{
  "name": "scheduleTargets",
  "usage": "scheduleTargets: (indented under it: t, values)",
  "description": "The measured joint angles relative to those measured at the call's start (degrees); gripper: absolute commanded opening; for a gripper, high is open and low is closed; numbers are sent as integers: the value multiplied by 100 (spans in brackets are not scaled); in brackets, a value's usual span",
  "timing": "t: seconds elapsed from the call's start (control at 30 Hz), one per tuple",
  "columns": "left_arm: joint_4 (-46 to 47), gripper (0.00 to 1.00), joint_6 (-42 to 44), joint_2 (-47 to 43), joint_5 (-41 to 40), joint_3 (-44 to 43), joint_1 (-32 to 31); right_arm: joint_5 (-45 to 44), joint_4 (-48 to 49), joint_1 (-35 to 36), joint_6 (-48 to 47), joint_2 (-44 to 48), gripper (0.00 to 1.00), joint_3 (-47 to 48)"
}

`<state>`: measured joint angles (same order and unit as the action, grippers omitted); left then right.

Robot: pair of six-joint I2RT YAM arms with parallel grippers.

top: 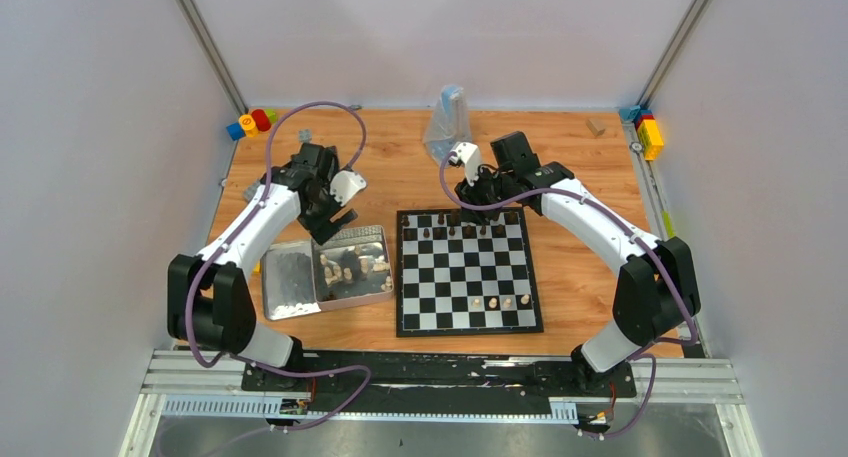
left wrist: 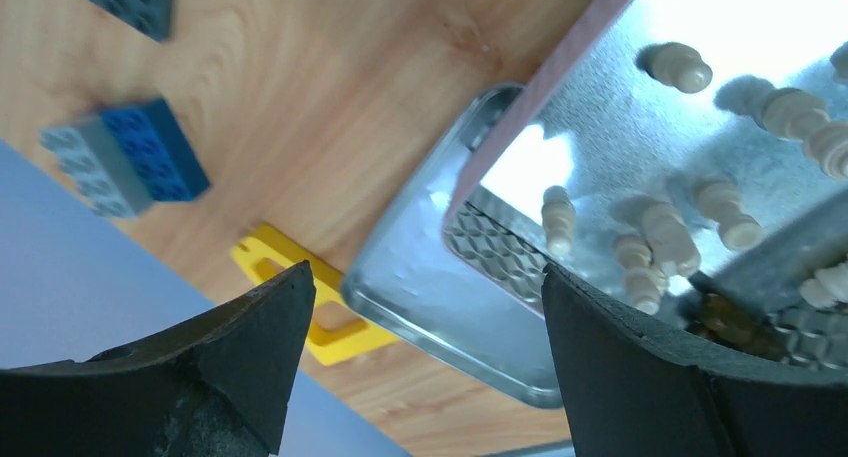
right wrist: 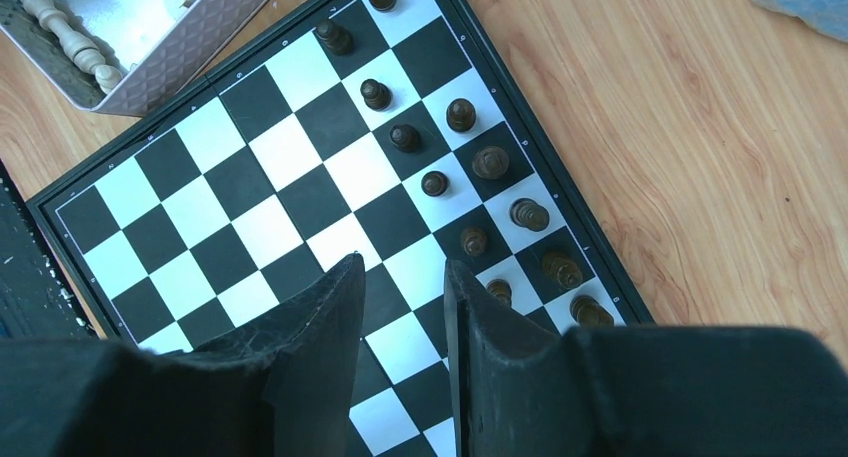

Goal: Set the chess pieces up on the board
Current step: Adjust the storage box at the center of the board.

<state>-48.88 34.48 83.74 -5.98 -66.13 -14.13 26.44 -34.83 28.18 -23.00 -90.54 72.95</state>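
Observation:
The chessboard point(top: 470, 277) lies on the table's right half. Several dark pieces point(top: 455, 232) stand on its two far rows, and four cream pieces point(top: 493, 303) stand near its front edge. My right gripper point(top: 482, 199) hovers over the far rows, jaws slightly apart and empty. The right wrist view shows its fingers point(right wrist: 402, 267) above bare squares of the board point(right wrist: 250, 207), beside the dark pieces point(right wrist: 405, 137). My left gripper point(top: 335, 222) is open and empty above the far edge of the silver tin point(top: 345, 299). Several cream pieces point(left wrist: 665, 237) lie inside the tin point(left wrist: 430, 297).
The tin's lid point(top: 290, 282) lies left of the tin. Coloured bricks sit at the back left point(top: 252, 122) and back right point(top: 648, 132). A plastic bag point(top: 447, 122) stands at the back. Blue bricks point(left wrist: 130, 157) and a yellow piece point(left wrist: 300, 307) lie beside the tin.

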Motion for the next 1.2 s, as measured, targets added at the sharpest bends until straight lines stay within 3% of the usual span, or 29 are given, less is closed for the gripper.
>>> scheduleTargets:
  t: [0.47,0.87,1.2]
  values:
    - [-586,82,-901,348,426,492,348,26,-2,-13,0,-2,36,-28]
    - [-656,44,-1010,815,780,706,479,24,-2,-13,0,-13,36,-68]
    - [-861,22,-953,1093,984,361,833,24,-2,-13,-2,-17,36,-70]
